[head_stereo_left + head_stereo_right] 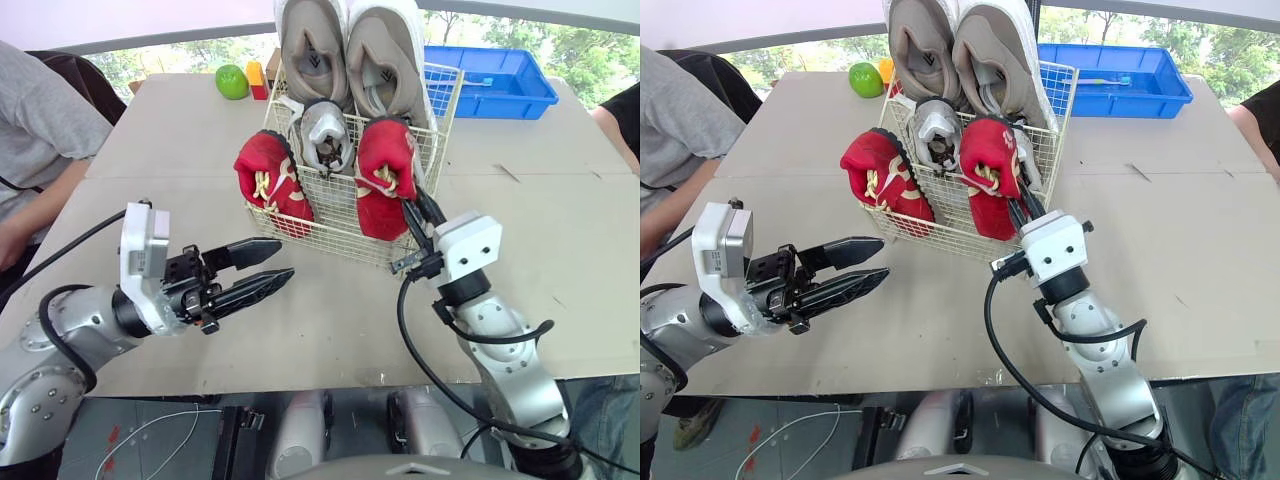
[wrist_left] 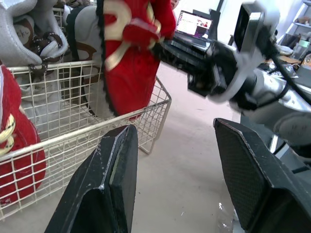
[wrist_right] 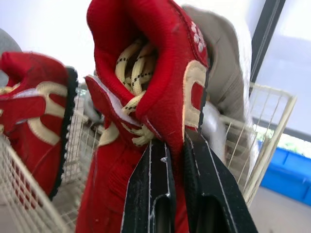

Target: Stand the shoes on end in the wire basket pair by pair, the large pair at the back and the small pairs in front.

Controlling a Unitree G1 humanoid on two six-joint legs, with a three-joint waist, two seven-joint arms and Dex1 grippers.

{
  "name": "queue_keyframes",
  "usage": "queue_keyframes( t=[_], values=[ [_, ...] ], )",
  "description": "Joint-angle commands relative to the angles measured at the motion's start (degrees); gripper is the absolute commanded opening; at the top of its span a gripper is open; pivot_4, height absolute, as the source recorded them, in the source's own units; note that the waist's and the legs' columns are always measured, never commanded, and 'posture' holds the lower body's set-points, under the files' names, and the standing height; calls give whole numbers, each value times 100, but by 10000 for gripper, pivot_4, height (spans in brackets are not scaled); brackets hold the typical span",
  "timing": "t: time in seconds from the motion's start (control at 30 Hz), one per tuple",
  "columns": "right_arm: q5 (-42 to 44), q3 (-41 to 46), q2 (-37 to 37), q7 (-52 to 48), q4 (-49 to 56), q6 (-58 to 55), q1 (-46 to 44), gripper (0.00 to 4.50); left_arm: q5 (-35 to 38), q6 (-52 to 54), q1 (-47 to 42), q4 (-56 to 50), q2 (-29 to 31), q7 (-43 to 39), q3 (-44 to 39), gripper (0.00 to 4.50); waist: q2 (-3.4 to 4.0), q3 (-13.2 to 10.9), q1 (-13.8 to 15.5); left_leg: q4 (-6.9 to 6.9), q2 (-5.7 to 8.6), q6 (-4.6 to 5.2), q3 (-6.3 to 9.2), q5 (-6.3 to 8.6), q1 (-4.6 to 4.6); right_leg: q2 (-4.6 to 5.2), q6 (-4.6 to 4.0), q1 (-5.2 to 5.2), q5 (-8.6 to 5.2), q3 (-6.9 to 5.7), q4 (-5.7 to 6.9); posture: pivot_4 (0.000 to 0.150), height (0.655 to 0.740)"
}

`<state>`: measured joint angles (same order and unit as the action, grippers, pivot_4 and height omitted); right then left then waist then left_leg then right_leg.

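At the 5 o'clock corner of the wire basket (image 1: 338,215), a red shoe (image 1: 385,175) is pinched by the right gripper (image 1: 411,203). The jaws are clamped on a thin bit of fabric right by the laces, and the shoe's lower end is tucked behind the front wire with the rest poking up over the rim. Its red twin (image 1: 268,178) is propped at about 8 o'clock, a silver shoe (image 1: 328,135) sits mid-basket, and the large beige pair (image 1: 350,45) is stood on end at 12. The left gripper (image 1: 285,258) is parked over the table around 7 o'clock, jaws half open with nothing in them. So what could go sideways? That grip looks pretty skimpy, so the shoe could probably be lost if it gets jostled. The laces could also get snagged on a finger when it's pulled back, which would drag the shoe out over the rim. And since the basket isn't being steadied by anything, it could easily be shoved along the table.
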<state>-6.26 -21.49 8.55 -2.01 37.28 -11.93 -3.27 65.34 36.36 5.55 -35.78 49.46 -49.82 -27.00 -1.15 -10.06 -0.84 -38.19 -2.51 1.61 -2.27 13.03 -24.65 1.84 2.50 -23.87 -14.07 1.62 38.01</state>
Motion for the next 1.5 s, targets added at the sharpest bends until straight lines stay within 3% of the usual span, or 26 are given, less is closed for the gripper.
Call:
queue_keyframes(
  t=[0.03, 0.13, 0.17, 0.23, 0.43, 0.47, 0.63, 0.83, 1.13, 1.37, 1.47, 1.5],
  values=[
    [-77, -85, -114, 28, -35, 320, 295, 336, 173, 62, 42, -130, 131, -22, -312, 27371, 0, 0, 1, 0, -1, 0, 0, 0, 0, 0, 0, 0, 0, 0, 0, 1500, 7400],
    [88, -49, -157, -108, -104, 396, 518, 336, 209, 125, 78, -160, 161, -3, -371, 27371, 0, 0, 0, 0, -2, 0, 0, 0, -1, 1, 0, -1, 0, 0, 0, 1500, 7400],
    [346, 62, -297, -107, -112, 352, 633, 3069, 223, 153, 99, -172, 171, 10, -393, 27371, 1, 0, 0, 0, -3, 0, 1, 0, 0, 1, -1, -1, 0, -1, 0, 1500, 7400],
    [582, 156, -279, -284, -128, 343, 748, 9281, 241, 188, 156, -194, 181, 10, -421, 27371, 0, 0, 1, 1, -5, 0, 2, 0, 0, 0, -1, 0, 0, -1, 0, 1500, 7400],
    [1124, 339, -94, -810, 124, 115, 888, 36160, 208, 192, 239, -258, 90, 37, -323, 27371, -14, 8, 11, -1, -6, 0, 2, 1, 9, 5, -1, 12, -1, -4, -1, 1500, 7400],
    [1285, 462, 30, -955, 249, 6, 873, 36797, 181, 184, 241, -270, 54, 64, -254, 27371, -16, 10, 11, -1, -5, 0, 2, 1, 11, 6, -1, 14, -1, -4, -1, 1500, 7400],
    [1603, 1028, 826, -1587, 591, -446, 551, 36797, -233, -23, 249, -196, -219, 104, 107, 27371, -17, 10, 13, -2, -1, 0, -2, 1, 14, 8, -1, 17, 0, -2, -2, 1500, 7400],
    [1280, 838, 1439, -2056, 706, -771, -287, 36797, -526, -246, 426, -108, -410, -141, 178, 27371, -15, 9, 2, 2, -5, 0, 0, 1, 18, -6, -3, 16, -1, -3, 0, 1500, 7400],
    [1359, 303, 1392, -2450, 374, -2121, -1987, 36797, -902, -700, 879, -63, -528, -735, 126, 27371, -17, 11, 34, 0, -3, 1, 5, 1, 11, 3, -5, 15, -1, -10, -2, 1500, 7400],
    [990, 51, 1055, -2315, -583, -2539, -2997, 36797, -1066, -922, 1051, -181, -762, -659, 190, 27371, -16, 10, -6, -1, 1, 1, 2, 1, 11, 6, -5, 14, 0, -7, -1, 1500, 7400],
    [826, -76, 1038, -2292, -799, -2634, -3114, 22277, -1118, -988, 1096, -249, -854, -575, 225, 27371, -16, 10, 18, 1, 1, 1, 11, 1, 5, 6, -5, 12, -1, -17, -3, 1500, 7400],
    [800, -97, 1027, -2279, -815, -2668, -3115, 19930, -1134, -1002, 1096, -260, -881, -543, 239, 27371, -16, 10, 18, 1, 1, 1, 12, 1, 4, 7, -5, 12, -1, -17, -4, 1500, 7400]
  ],
)
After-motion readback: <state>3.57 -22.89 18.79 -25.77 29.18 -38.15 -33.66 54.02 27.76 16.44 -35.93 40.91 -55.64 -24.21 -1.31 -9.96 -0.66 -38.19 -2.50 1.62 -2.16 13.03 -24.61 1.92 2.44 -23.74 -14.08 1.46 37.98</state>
